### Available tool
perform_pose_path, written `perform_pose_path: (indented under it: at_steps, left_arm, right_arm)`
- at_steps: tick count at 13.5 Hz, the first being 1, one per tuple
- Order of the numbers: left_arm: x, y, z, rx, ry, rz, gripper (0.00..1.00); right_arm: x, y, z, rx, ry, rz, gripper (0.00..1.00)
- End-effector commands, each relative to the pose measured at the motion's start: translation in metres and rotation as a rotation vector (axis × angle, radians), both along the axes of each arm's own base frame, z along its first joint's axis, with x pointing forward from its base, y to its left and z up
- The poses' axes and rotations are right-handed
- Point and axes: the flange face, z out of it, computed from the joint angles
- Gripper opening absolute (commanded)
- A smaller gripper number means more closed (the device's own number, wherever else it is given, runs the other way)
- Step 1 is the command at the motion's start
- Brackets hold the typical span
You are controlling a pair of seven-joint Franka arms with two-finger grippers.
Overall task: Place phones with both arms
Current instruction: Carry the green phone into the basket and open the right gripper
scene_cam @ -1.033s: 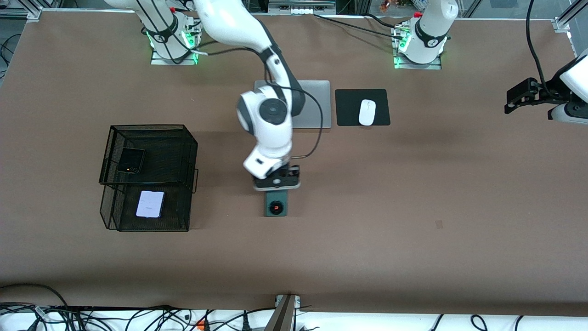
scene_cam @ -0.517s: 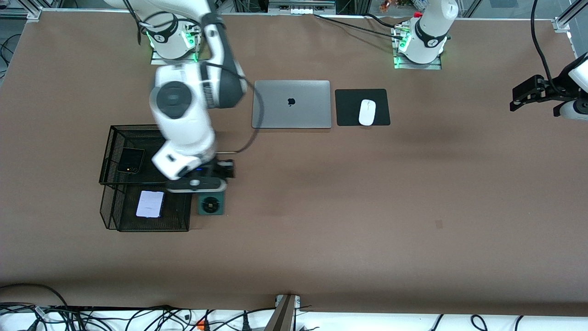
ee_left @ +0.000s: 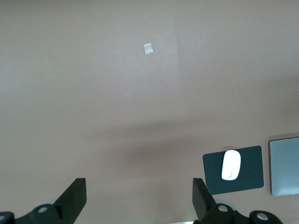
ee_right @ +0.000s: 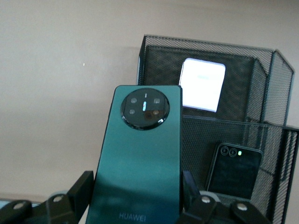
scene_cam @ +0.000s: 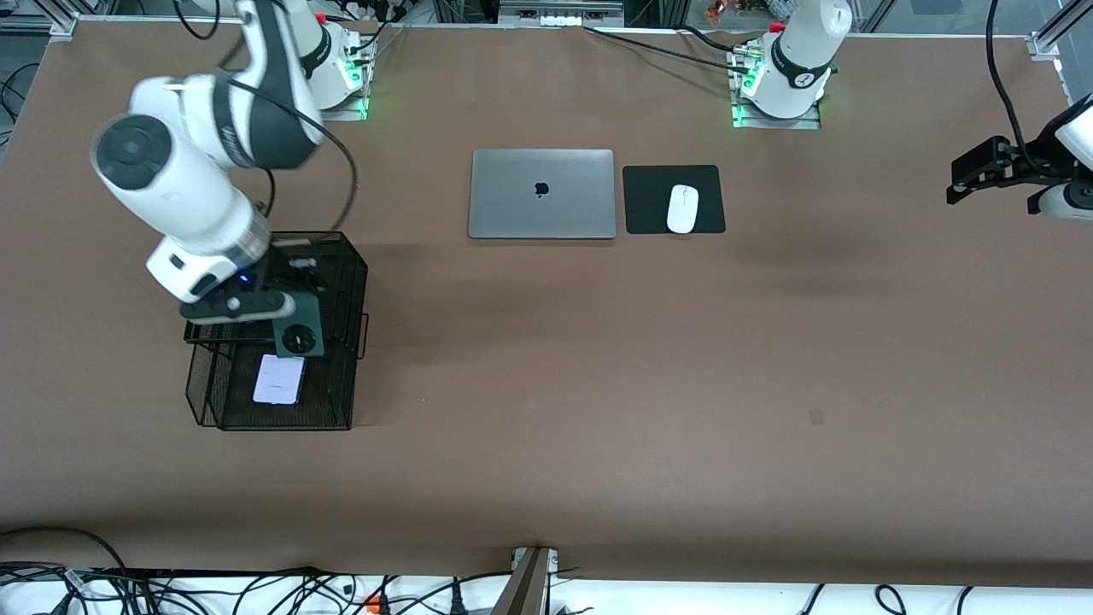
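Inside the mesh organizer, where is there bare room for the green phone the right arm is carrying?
The right gripper holds the green phone over the mesh organizer. Its upper tier has bare mesh beside the black phone; the lower tier has room around the white phone. The left gripper waits open over bare table.

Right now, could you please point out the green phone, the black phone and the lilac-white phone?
green phone point(ee_right: 140, 163), right wrist view, middle of its back.
black phone point(ee_right: 233, 170), right wrist view, centre of its face.
lilac-white phone point(scene_cam: 279, 379), front view, its centre.
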Motion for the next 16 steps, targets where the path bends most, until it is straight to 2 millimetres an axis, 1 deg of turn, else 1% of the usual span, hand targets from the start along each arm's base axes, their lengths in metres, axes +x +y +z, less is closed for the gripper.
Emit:
perform_pose_path:
  at_steps: [1, 2, 3, 4, 5, 6, 9, 12, 14, 16]
  left_arm:
    - [-0.007, -0.002, 0.006, -0.008, 0.006, -0.016, 1.00]
    - [-0.007, -0.001, 0.006, -0.008, 0.006, -0.014, 1.00]
    - [-0.007, 0.000, 0.006, -0.008, 0.006, -0.012, 1.00]
    - [-0.007, 0.001, 0.006, -0.007, 0.006, -0.011, 1.00]
    - [-0.007, 0.003, 0.006, -0.005, 0.007, -0.008, 1.00]
    - [-0.007, 0.003, 0.006, -0.004, 0.005, -0.009, 1.00]
    - [-0.007, 0.003, 0.006, -0.002, 0.005, -0.007, 1.00]
    - [-0.005, 0.003, 0.006, -0.001, 0.002, -0.007, 1.00]
    - [-0.005, 0.004, 0.005, 0.000, 0.002, -0.006, 1.00]
    - [-0.005, 0.003, 0.006, 0.000, 0.002, -0.006, 1.00]
  right_arm:
    - [-0.041, -0.020, -0.015, 0.105, 0.034, -0.006, 0.00]
    - [-0.046, -0.023, -0.026, 0.105, 0.055, -0.047, 0.00]
    - [-0.049, -0.024, -0.031, 0.105, 0.061, -0.076, 0.00]
    - [-0.048, -0.030, -0.032, 0.104, 0.061, -0.093, 0.00]
    - [-0.044, -0.043, -0.034, 0.101, 0.048, -0.117, 0.00]
    - [-0.044, -0.046, -0.039, 0.094, 0.040, -0.125, 0.00]
    - [-0.032, -0.049, -0.049, 0.054, -0.036, -0.150, 0.00]
    - [-0.035, -0.049, -0.068, 0.032, -0.055, -0.179, 0.00]
    - [-0.036, -0.049, -0.076, 0.021, -0.062, -0.188, 0.00]
    - [-0.035, -0.049, -0.077, 0.022, -0.067, -0.195, 0.00]
